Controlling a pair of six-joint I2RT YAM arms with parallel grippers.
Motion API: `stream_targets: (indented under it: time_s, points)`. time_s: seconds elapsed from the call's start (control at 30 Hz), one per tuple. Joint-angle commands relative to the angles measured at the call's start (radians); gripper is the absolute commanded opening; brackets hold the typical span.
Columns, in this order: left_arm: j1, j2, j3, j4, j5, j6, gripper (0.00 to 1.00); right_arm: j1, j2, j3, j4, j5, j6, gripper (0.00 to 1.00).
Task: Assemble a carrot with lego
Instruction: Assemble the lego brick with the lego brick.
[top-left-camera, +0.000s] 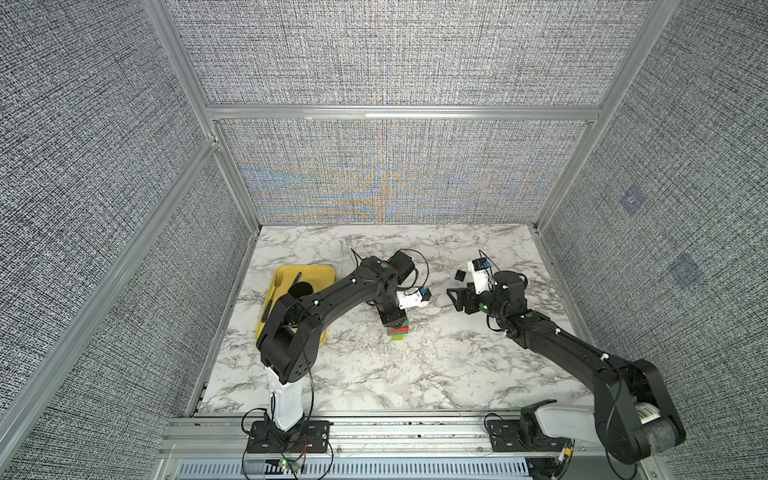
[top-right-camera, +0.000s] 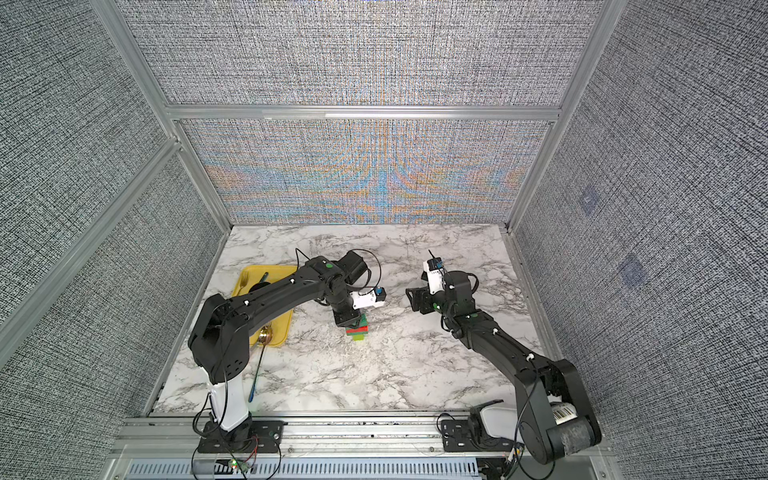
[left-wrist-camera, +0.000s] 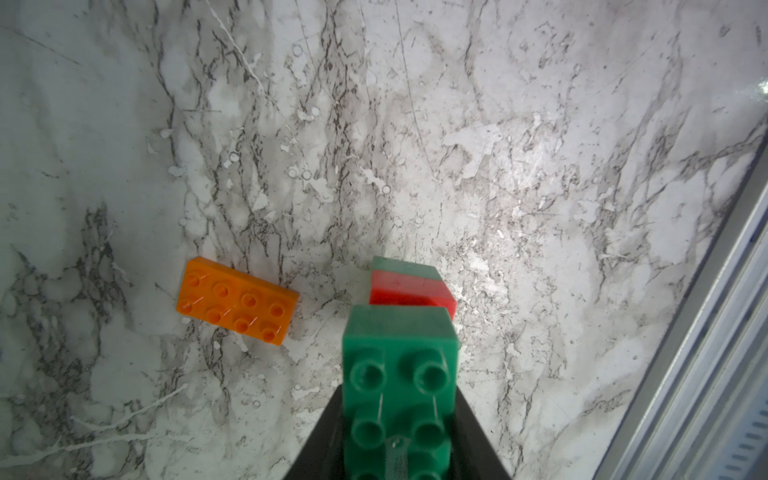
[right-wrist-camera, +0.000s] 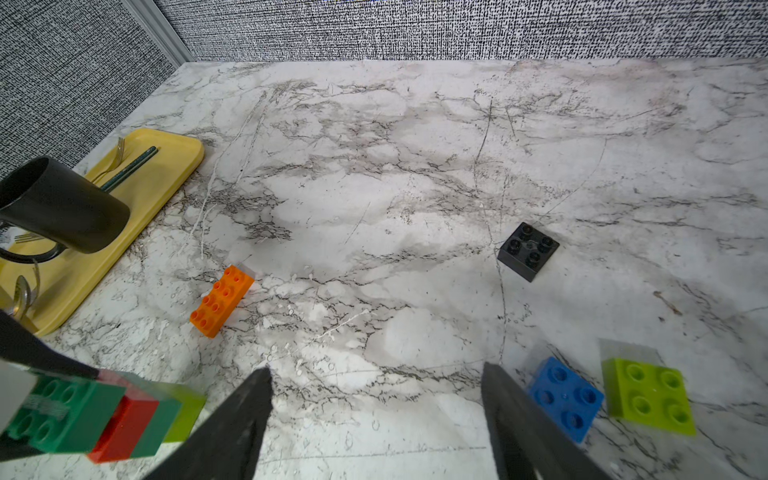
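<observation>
Item 1, carrot (top-left-camera: 398, 330) (partial stack): lime end on tabletop (top-left-camera: 415, 374), then dk green, red, dk green on top; stands upright near tabletop centre; studs of top green brick show in left wrist view (left-wrist-camera: 399, 374).
Item 2, left gripper (top-left-camera: 392, 319): jaws closed on top dk green brick of the carrot, black fingers (left-wrist-camera: 473, 432) flanking it.
Item 3, right gripper (top-left-camera: 455, 296): to the right of the carrot, apart from it; jaws apart, nothing between them; both finger tips seen in right wrist view (right-wrist-camera: 374, 415).
Item 4, orange brick (left-wrist-camera: 237, 300): long, 2x4 studs, flat on tabletop, loose, near the carrot; also in right wrist view (right-wrist-camera: 222, 301).
Item 5, black brick (right-wrist-camera: 528, 250): small square, studs up, loose; beyond the right gripper, further from the carrot than orange one.
Item 6, blue brick (right-wrist-camera: 566, 398) & lime brick (right-wrist-camera: 650, 397): small squares, side by side, just beside a right finger; apart from the carrot.
Item 7, yellow tray (top-left-camera: 328, 274): left of the carrot, at tabletop edge; holds forks, a spoon, a black cup (right-wrist-camera: 62, 205).
</observation>
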Motion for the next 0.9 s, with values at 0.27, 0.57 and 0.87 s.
stream_targets:
  time_s: [0.27, 0.57, 0.87]
  points:
    - [-0.011, 0.018, -0.005, -0.018, -0.016, 0.017, 0.2, -0.001, 0.009, 0.002, 0.022, -0.015, -0.001, 0.8]
    - [-0.026, 0.05, -0.032, -0.029, -0.122, -0.049, 0.15, 0.0, 0.012, -0.001, 0.022, -0.016, 0.0, 0.8]
    - [-0.043, 0.127, -0.087, -0.03, -0.188, -0.066, 0.1, 0.0, 0.017, 0.0, 0.025, -0.014, 0.005, 0.8]
